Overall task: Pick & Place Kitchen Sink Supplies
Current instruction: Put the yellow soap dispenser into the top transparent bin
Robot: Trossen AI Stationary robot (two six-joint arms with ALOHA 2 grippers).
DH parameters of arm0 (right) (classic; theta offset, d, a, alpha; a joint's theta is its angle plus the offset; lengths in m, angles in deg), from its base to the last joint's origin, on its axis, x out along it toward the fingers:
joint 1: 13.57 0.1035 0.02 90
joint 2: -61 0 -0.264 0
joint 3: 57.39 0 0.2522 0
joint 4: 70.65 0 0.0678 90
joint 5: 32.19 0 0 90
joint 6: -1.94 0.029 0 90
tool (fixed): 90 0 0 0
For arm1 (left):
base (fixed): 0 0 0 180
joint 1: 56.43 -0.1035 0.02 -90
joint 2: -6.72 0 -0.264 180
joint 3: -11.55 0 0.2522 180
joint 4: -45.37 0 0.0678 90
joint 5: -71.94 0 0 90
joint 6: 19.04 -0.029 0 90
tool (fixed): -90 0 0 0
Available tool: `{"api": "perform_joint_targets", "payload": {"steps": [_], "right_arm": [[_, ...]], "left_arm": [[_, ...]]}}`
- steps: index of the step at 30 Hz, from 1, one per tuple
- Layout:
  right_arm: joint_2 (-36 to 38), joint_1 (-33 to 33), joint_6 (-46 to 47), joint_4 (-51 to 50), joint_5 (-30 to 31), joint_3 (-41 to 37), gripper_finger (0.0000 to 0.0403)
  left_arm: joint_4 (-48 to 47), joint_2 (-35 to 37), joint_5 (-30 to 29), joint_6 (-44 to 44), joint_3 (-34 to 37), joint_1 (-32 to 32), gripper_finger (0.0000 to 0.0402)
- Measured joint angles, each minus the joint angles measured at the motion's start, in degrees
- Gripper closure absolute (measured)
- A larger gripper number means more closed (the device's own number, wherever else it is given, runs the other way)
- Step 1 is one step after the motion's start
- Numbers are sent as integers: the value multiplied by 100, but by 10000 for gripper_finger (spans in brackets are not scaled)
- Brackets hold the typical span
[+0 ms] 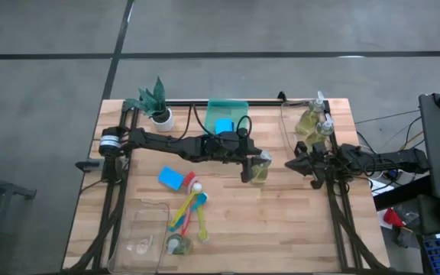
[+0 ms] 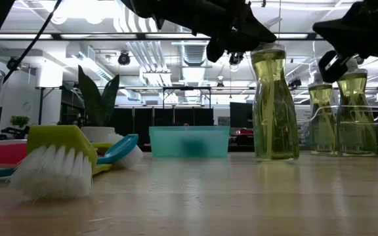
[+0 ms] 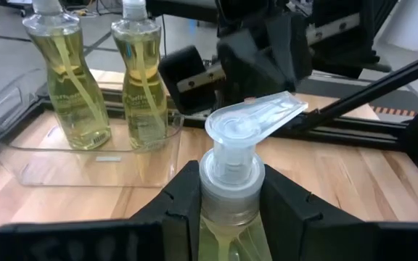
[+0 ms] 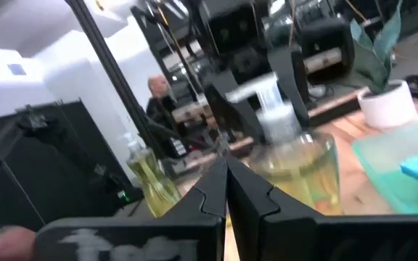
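1. Left wrist view alone shows the left claw (image 3: 227, 199) grasping the soap bottle (image 1: 260, 169) by its neck, mid-counter (image 1: 281, 221).
2. Right claw (image 4: 226, 190) clenched, empty.
3. Three bottles; two stand in the clear tray (image 3: 20, 156).

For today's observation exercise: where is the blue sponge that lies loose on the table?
In the high view, the loose blue sponge lies left of centre on the bare wood, just beside the colourful brushes and below the left arm.
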Motion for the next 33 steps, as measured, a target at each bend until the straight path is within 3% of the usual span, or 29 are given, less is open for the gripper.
{"api": "perform_joint_targets", "payload": {"steps": [12, 18, 24, 33], "right_arm": [[-68, 2, -388, -27, 4, 348, 394], [-416, 2, -444, -543, 6, 789, 387], [-1075, 2, -786, -1321, 24, 1549, 344], [-2015, 0, -1481, -2499, 181, 2867, 248]], "left_arm": [[-105, -2, 64, 40, 28, 11, 247], [-60, -6, 59, 65, 77, 56, 228], [-41, -7, -3, 51, 82, 57, 195], [-104, 134, -5, 26, 91, 85, 142]]}}
